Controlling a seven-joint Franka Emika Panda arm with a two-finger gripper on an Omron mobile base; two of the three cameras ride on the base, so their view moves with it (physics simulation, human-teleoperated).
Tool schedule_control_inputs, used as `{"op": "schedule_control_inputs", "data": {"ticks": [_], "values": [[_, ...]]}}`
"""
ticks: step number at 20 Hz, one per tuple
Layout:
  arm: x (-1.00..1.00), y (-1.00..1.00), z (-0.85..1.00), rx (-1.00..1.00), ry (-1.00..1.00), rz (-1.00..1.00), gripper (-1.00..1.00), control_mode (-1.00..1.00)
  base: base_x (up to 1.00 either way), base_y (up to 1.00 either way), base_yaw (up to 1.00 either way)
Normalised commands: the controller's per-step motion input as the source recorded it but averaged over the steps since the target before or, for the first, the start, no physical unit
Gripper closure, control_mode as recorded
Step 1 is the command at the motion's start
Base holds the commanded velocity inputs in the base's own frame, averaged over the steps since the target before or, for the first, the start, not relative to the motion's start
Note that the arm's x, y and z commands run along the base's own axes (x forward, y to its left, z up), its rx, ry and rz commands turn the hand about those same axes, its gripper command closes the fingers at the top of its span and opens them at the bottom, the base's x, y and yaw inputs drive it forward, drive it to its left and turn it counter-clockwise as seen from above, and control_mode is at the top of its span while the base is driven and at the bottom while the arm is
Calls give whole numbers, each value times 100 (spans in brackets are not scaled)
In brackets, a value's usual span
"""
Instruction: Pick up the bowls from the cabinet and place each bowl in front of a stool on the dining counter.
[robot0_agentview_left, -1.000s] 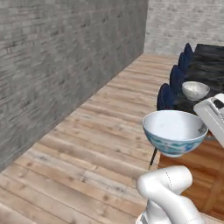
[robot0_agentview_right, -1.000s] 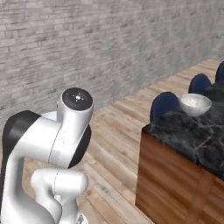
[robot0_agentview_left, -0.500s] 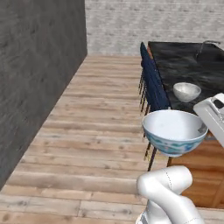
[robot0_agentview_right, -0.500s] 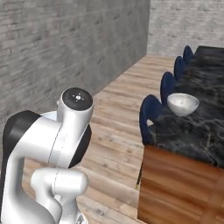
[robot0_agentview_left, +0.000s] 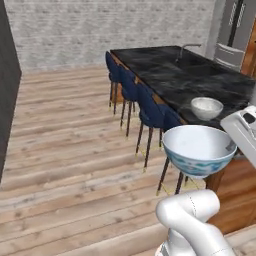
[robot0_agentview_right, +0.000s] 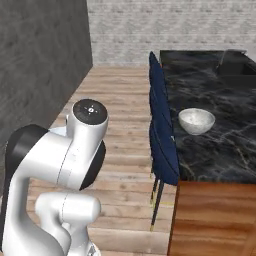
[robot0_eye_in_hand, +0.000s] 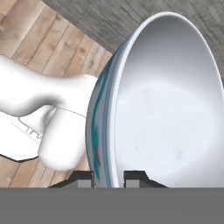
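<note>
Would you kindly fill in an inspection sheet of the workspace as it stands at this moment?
Surface: black marble dining counter with white veins, sink and curved faucet at its far end.
Job's things: mottled grey-white bowl rests on the counter near its stool-side edge; white bowl with blue floral outside is carried upright in the air; navy padded stools stand in a row along the counter.
Clutter: nothing seen.
Grippers: gripper, jaws pinching the floral bowl's rim.
Cables: nothing seen.
Surroundings: wooden plank floor, grey brick wall.
</note>
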Motion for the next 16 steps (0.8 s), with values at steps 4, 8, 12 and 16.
{"op": "schedule_control_inputs", "data": {"ticks": [4,8,12,16], "values": [[0,0,0,0,0,0,100,100,24,100,-60],[0,0,0,0,0,0,100,100,13,100,-58],[0,0,0,0,0,0,100,100,18,100,-57],[0,0,0,0,0,0,100,100,25,100,-58]]}}
